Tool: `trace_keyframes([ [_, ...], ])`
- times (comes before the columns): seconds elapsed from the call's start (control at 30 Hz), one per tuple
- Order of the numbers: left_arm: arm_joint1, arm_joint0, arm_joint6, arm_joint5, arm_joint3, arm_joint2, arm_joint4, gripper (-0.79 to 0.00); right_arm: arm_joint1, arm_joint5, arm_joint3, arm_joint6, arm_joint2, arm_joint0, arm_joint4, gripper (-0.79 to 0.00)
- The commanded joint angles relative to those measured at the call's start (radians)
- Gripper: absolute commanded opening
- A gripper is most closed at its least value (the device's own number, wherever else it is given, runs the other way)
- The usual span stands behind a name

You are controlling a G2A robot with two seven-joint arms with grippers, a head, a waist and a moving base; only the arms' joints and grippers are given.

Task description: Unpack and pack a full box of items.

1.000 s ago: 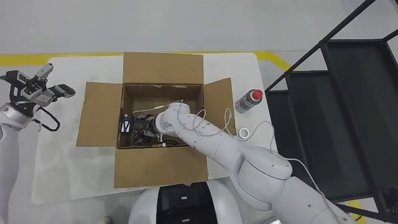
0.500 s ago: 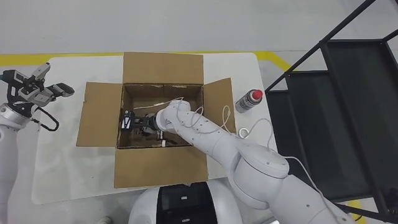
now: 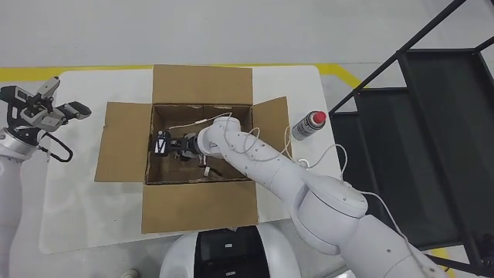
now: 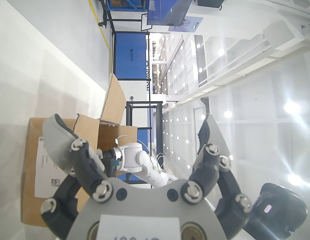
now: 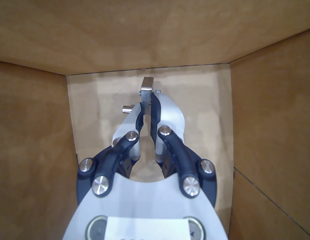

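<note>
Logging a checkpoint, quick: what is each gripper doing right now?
Left gripper: open, empty.
Right gripper: shut on a small metal part inside the box.

A pale grey floor point(image 3: 231, 15) is seen all around the white table point(image 3: 77, 208). A yellow floor line point(image 3: 93, 69) is painted along the table's far edge. A black metal shelf rack is set just beside the table's right end. Farther from the table, blue panels point(image 4: 130, 53) and a white ceiling are lit by rows of round lights point(image 4: 292, 107).
</note>
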Motion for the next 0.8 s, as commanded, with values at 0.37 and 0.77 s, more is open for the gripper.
trace_keyframes([
  [0.37,-0.002,0.013,0.000,-0.007,-0.016,-0.001,-0.007,0.000,0.179,-0.007,-0.530,0.253,0.199,-0.217,-0.075,-0.785],
  [0.77,0.009,0.014,-0.060,0.039,-0.004,0.004,0.075,0.000,0.316,-0.078,-1.098,0.372,0.490,-0.561,-0.158,-0.785],
])
